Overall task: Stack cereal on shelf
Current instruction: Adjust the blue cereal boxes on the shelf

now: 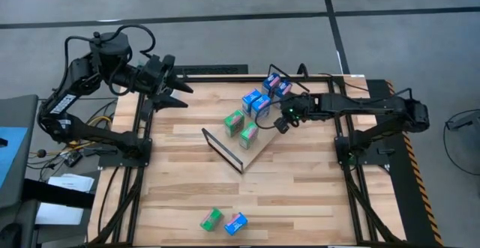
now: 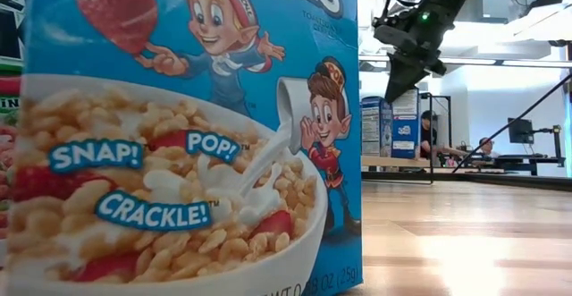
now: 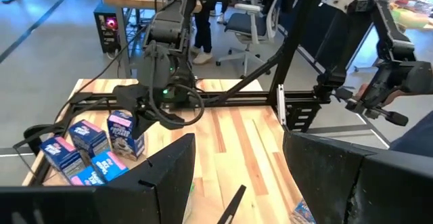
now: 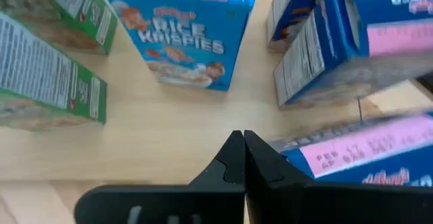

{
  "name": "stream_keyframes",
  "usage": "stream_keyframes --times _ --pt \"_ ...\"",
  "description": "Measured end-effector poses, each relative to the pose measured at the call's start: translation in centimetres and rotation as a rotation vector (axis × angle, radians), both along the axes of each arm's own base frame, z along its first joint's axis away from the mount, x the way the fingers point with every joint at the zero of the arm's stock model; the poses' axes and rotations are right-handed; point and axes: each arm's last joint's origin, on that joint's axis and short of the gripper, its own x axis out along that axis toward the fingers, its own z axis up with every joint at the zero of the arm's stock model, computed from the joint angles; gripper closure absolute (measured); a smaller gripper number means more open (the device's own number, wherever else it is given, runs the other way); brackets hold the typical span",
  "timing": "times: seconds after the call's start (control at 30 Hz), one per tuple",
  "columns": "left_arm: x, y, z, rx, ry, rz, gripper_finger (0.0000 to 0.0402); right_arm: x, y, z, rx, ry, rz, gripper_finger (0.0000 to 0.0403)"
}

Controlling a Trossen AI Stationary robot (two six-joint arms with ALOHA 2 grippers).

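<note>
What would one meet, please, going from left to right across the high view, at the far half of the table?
Left pincer → green cereal boxes on the shelf → blue cereal boxes → right pincer.

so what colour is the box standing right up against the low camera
Bright blue cereal box, printed with cartoon figures and a bowl of cereal with strawberries. The low view shows it best.

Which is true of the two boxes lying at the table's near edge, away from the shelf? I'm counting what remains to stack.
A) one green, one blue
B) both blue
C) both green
A: in the high view a green box lies beside a blue box.
</note>
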Motion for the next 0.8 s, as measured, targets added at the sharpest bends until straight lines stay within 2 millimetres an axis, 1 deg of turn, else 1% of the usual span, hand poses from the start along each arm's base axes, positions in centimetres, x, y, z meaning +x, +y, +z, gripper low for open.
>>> stream_keyframes --times 0.13,0.27,0.53,0.67,0.8 --pt "0.0 0.0 0.0 0.006 0.001 0.009 0.0187 0.0 -0.4 0.0 -0.009 0.001 -0.003 0.0394" --pt "0.0 0.0 -0.1 0.004 0.007 0.01 0.0187 0.0 -0.4 0.2 -0.016 -0.005 0.005 0.0394" --pt "0.0 0.0 -0.1 0.005 0.007 0.012 0.0187 -0.3 -1.3 0.1 -0.033 0.015 0.002 0.0394" --pt "0.0 0.1 -0.1 0.011 0.01 0.043 0.0187 -0.4 -1.7 0.2 -0.036 0.017 -0.006 0.0394" --pt "0.0 0.1 -0.1 0.012 0.011 0.047 0.0187 -0.2 -1.8 0.3 -0.033 -0.019 0.001 0.0394"
